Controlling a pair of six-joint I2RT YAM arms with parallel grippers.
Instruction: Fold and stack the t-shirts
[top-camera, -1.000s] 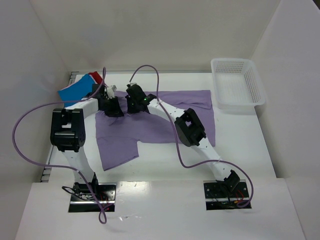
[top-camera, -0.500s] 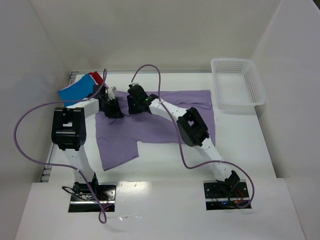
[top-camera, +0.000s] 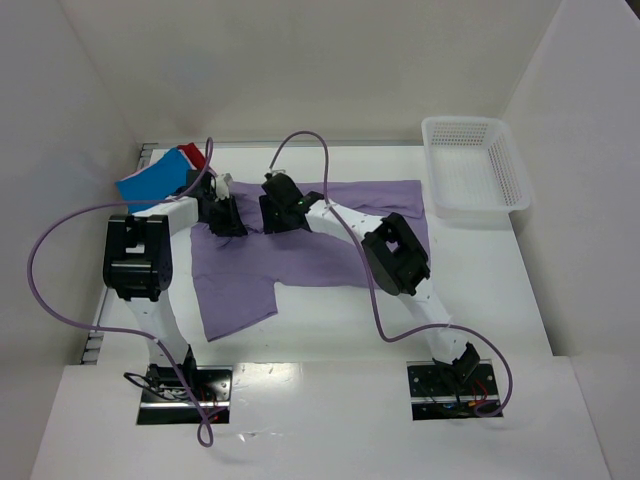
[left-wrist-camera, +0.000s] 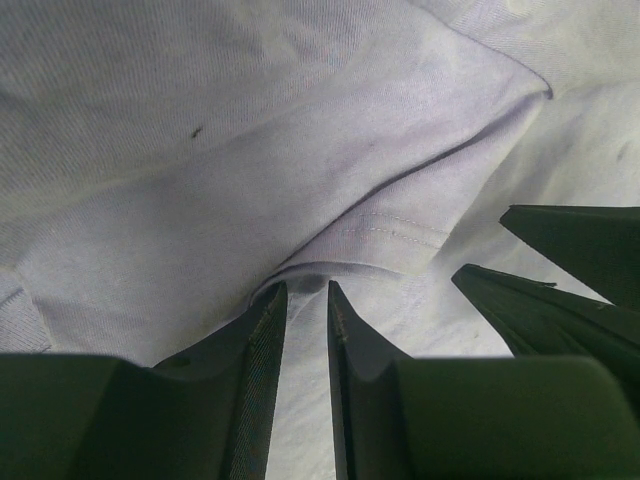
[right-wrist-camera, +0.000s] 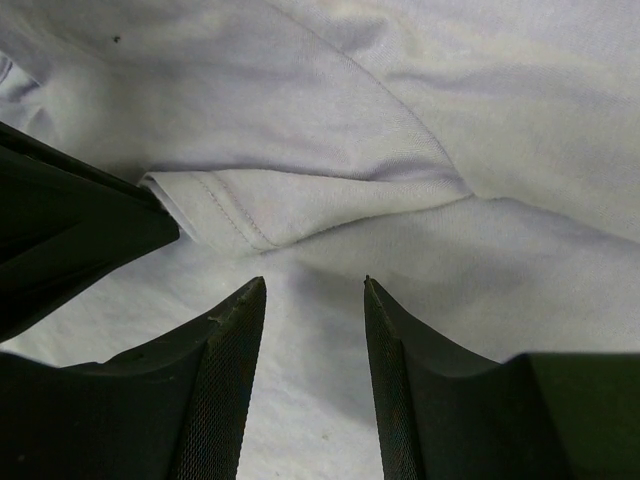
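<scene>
A large lavender-purple t-shirt (top-camera: 320, 250) lies spread over the middle of the table. Both grippers are at its far left part, close together. My left gripper (top-camera: 228, 220) (left-wrist-camera: 300, 288) is shut on a raised fold of the shirt's hem (left-wrist-camera: 385, 235), with cloth pinched between its narrow jaws. Just to its right, my right gripper (top-camera: 274, 220) (right-wrist-camera: 313, 282) stands open over the shirt, nothing between its fingers, and a hemmed fold (right-wrist-camera: 250, 215) lies just ahead of them. A folded blue t-shirt (top-camera: 148, 182) and a red one (top-camera: 192, 153) lie at the far left corner.
A white mesh basket (top-camera: 476, 170) stands at the far right of the table. Purple cables loop above both arms. White walls close the table on three sides.
My right gripper's jaws have spread apart and let go of the cloth, and its arm has shifted slightly right. The left gripper has kept its grip and place.
</scene>
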